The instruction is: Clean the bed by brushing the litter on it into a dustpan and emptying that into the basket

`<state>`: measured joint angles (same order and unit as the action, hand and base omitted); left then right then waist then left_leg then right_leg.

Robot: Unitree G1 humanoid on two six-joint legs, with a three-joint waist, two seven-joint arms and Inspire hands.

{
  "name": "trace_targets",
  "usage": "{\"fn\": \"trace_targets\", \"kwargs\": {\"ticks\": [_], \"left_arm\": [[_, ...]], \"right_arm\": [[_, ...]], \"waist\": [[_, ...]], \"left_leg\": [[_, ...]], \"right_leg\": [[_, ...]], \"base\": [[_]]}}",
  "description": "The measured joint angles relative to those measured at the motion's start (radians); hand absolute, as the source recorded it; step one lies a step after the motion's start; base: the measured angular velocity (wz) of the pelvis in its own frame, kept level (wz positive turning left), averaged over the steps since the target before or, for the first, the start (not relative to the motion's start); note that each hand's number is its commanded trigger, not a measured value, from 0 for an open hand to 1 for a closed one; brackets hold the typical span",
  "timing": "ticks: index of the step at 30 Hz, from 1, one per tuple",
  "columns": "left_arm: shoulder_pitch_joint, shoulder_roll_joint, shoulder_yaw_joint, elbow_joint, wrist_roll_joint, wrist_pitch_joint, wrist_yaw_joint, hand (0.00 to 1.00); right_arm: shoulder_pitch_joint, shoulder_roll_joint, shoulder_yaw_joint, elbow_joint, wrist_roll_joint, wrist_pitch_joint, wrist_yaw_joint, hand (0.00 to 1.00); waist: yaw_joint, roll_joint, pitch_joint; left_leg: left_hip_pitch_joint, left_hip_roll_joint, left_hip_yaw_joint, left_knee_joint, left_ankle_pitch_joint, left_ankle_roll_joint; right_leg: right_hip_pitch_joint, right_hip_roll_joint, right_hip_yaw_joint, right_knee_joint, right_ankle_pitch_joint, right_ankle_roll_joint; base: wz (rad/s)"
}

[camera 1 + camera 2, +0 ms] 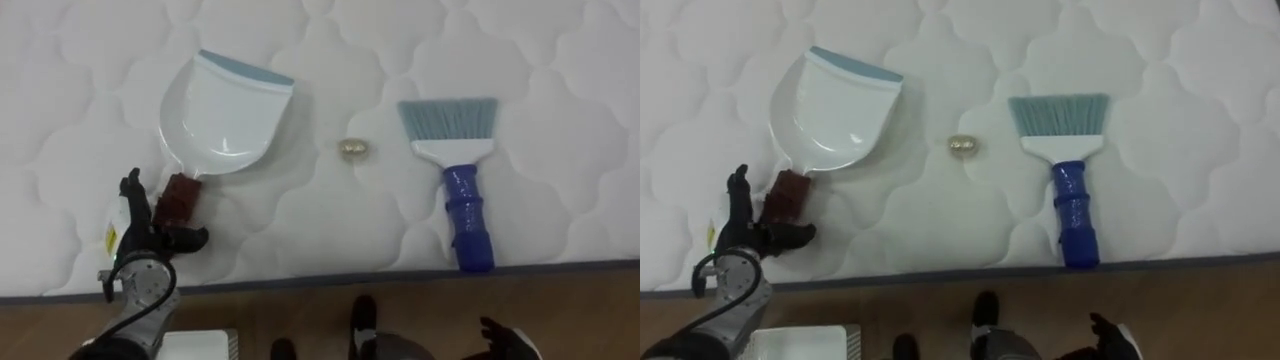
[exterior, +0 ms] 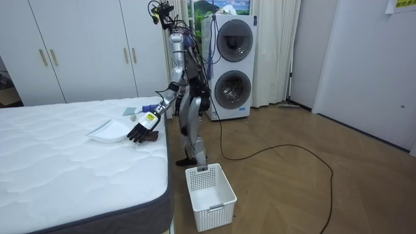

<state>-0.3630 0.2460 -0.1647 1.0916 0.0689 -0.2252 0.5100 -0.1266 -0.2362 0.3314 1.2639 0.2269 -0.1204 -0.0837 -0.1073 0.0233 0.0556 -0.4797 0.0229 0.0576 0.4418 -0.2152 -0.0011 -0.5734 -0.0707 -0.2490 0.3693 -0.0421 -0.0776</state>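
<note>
Right now the left hand (image 1: 148, 240) lies on the bed (image 1: 330, 220) by its near edge, fingers spread wide and holding nothing, just beside the brown handle (image 1: 180, 197) of the white dustpan (image 1: 222, 112). The thumb reaches over the handle's end.

If the hand closes from this offset, it may push the handle aside instead of wrapping it, swinging the pan's lip away from the small golden scrap (image 1: 354, 149) lying between the pan and the blue-handled brush (image 1: 458, 180).

The scrap looks light and rounded, so a bump to the mattress could roll it along a quilted groove. The brush's handle end sits at the bed's near edge, and a clumsy reach by the right hand (image 1: 508, 343), which is low beyond that edge and open, might knock it to the floor.
</note>
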Motion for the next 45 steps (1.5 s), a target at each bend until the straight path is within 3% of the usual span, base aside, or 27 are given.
{"fn": "trace_targets", "kwargs": {"ticks": [5, 10, 14, 20, 22, 23, 24, 26, 27, 33, 45], "left_arm": [[-0.044, 0.009, 0.000, 0.007, -0.034, 0.018, -0.027, 0.00], [-0.071, 0.010, -0.009, 0.024, -0.072, 0.036, -0.075, 0.00], [-0.104, 0.011, -0.009, 0.101, -0.121, 0.066, -0.117, 0.00], [-0.121, 0.022, -0.009, 0.145, -0.145, 0.074, -0.130, 0.00], [-0.122, 0.024, -0.009, 0.147, -0.144, 0.078, -0.131, 0.20], [-0.124, 0.025, -0.009, 0.147, -0.144, 0.082, -0.134, 0.54], [-0.125, 0.025, -0.009, 0.147, -0.144, 0.085, -0.136, 0.75], [-0.128, 0.028, -0.009, 0.148, -0.144, 0.095, -0.146, 0.87], [-0.128, 0.029, -0.009, 0.148, -0.145, 0.096, -0.148, 1.00], [-0.141, 0.073, -0.005, 0.165, -0.148, 0.115, -0.148, 1.00], [-0.146, 0.038, -0.017, 0.207, -0.176, 0.174, -0.213, 1.00]], "right_arm": [[-0.002, -0.008, 0.007, -0.002, 0.006, 0.011, 0.011, 0.00], [-0.001, -0.016, 0.020, -0.003, 0.015, 0.013, 0.011, 0.00], [-0.001, -0.016, 0.021, -0.027, 0.019, 0.025, 0.008, 0.00], [0.000, -0.015, 0.041, -0.058, 0.015, 0.027, 0.000, 0.00], [0.002, -0.015, 0.041, -0.068, 0.015, 0.027, 0.000, 0.00], [0.003, -0.015, 0.040, -0.068, 0.015, 0.028, 0.001, 0.00], [0.004, -0.015, 0.040, -0.068, 0.015, 0.028, 0.001, 0.00], [0.011, -0.015, 0.040, -0.076, 0.015, 0.028, 0.001, 0.00], [0.011, -0.015, 0.040, -0.077, 0.015, 0.028, 0.001, 0.00], [0.012, -0.018, 0.042, -0.090, 0.017, 0.038, -0.001, 0.00], [0.019, -0.018, 0.048, -0.107, 0.043, 0.057, -0.035, 0.00]], "waist": [[0.001, 0.003, 0.0073], [-0.004, 0.012, 0.0137], [-0.006, 0.014, 0.0129], [-0.023, 0.016, 0.0119], [-0.027, 0.016, 0.0118], [-0.027, 0.016, 0.0117], [-0.027, 0.016, 0.0117], [-0.028, 0.017, 0.0107], [-0.029, 0.018, 0.0106], [-0.028, 0.019, 0.0104], [-0.028, 0.019, 0.0104]], "left_leg": [[-0.001, 0.000, 0.001, 0.003, -0.004, -0.002], [0.000, 0.002, 0.007, 0.010, -0.025, -0.005], [-0.011, 0.003, 0.027, 0.010, -0.025, -0.004], [-0.030, 0.015, 0.036, 0.039, -0.025, -0.004], [-0.031, 0.016, 0.036, 0.042, -0.025, -0.004], [-0.031, 0.016, 0.036, 0.042, -0.026, -0.004], [-0.031, 0.016, 0.037, 0.042, -0.026, -0.004], [-0.031, 0.017, 0.038, 0.042, -0.027, -0.003], [-0.030, 0.017, 0.038, 0.041, -0.027, -0.003], [-0.024, 0.017, 0.045, 0.040, -0.027, -0.003], [-0.015, 0.015, 0.061, 0.027, -0.028, -0.002]], "right_leg": [[-0.006, -0.001, 0.002, 0.016, -0.011, 0.003], [-0.013, -0.004, 0.004, 0.048, -0.020, -0.006], [-0.039, -0.002, 0.025, 0.062, -0.020, -0.008], [-0.044, 0.000, 0.025, 0.061, -0.019, -0.010], [-0.044, 0.000, 0.024, 0.061, -0.019, -0.010], [-0.044, 0.000, 0.024, 0.061, -0.019, -0.010], [-0.044, 0.000, 0.024, 0.060, -0.019, -0.010], [-0.044, 0.000, 0.024, 0.061, -0.019, -0.010], [-0.044, 0.000, 0.024, 0.061, -0.019, -0.010], [-0.042, -0.002, 0.025, 0.064, -0.016, -0.012], [-0.041, -0.009, 0.028, 0.069, -0.020, -0.007]], "base": [[0.00], [-0.02], [-0.13], [-0.02], [0.00], [0.00], [0.00], [0.00], [0.00], [0.00], [0.00]]}}
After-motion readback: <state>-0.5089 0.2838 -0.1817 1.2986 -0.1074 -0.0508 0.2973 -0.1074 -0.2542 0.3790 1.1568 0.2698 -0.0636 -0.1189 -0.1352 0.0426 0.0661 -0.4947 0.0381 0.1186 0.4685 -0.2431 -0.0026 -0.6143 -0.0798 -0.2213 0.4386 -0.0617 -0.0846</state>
